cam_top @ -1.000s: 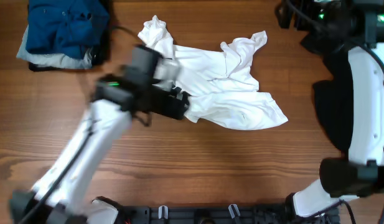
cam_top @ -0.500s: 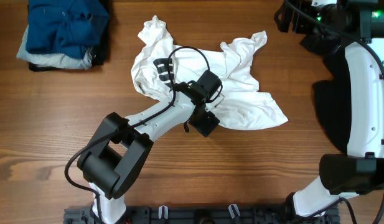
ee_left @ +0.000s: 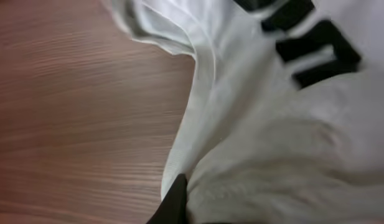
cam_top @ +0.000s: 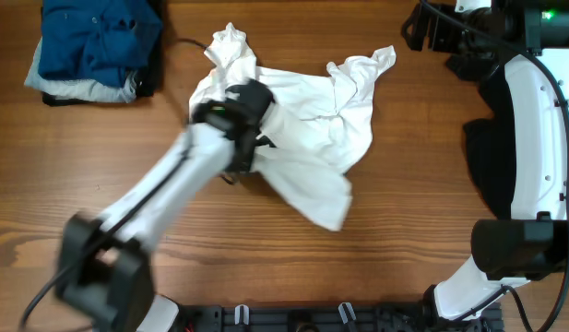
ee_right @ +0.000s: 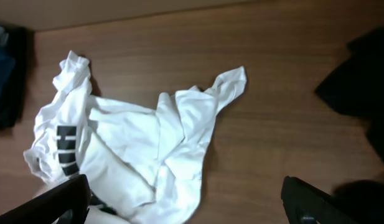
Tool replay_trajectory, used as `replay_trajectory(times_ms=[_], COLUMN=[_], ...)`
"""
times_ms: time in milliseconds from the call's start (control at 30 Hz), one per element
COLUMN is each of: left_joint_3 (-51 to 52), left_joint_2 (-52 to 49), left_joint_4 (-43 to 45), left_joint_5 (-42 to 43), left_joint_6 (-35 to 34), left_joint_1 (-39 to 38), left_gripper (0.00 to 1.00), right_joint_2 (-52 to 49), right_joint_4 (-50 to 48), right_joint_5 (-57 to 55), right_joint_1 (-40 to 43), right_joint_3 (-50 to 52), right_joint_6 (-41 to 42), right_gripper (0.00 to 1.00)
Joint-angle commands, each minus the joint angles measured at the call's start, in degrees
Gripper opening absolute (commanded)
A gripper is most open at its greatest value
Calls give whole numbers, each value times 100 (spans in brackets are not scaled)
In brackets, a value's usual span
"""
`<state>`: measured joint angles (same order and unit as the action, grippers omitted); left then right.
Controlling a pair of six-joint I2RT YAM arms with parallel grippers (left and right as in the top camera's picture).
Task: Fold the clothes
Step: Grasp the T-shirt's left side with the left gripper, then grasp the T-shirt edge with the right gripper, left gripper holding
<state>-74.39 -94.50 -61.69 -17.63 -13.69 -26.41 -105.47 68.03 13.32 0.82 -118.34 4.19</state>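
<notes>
A crumpled white shirt (cam_top: 312, 120) with black lettering lies mid-table. It also shows in the right wrist view, shirt (ee_right: 148, 143), and fills the left wrist view, shirt (ee_left: 279, 124). My left gripper (cam_top: 243, 134) hangs above the shirt's left part and is shut on a fold of it. Only one dark fingertip (ee_left: 177, 198) shows, pressed against the cloth; the other is hidden. My right gripper (ee_right: 183, 186) hangs high above the table at the far right, gripper (cam_top: 430, 28), open with nothing between its fingers.
A folded stack with a blue garment (cam_top: 95, 37) on top sits at the far left corner. A black garment (cam_top: 491, 157) lies at the right edge, under the right arm, and shows as black cloth (ee_right: 366, 68) in the right wrist view.
My left gripper shut on the shirt near its lower edge and swung up and left. The shirt's lower right part was dragged inward to a narrow point. The right arm stayed put.
</notes>
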Motion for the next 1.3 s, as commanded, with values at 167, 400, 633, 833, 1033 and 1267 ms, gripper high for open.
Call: replay_trajectory(times_ms=[167,400,633,833,1033,1267], left_joint_3=[-109,-94,4,1633,2365,2511], left_joint_2=[1266,1187,1189,1172,1025,98], left_joint_4=[-94,-190,-835,446,1377,1683], left_joint_5=[-280,299,2557,2651,2153,1467], left_joint_6=[-345,-352,107,-201,-1408,-2162], left_joint_1=[2028,2483,2240,614,439,439], left_gripper=[4,69,99,93,84,84], right_joint_2=[-133,-774,-951,-951,-951,-951], right_joint_4=[520,627,575,470,426,424], right_joint_5=[219,223,221,221,223,221], right_joint_1=[-26,-52,-52,-52,-55,-52], right_joint_3=[-7,-7,-7,-7,-7,-7], right_joint_6=[118,243,190,192,197,190], right_gripper=[98,97,98,99,99,99])
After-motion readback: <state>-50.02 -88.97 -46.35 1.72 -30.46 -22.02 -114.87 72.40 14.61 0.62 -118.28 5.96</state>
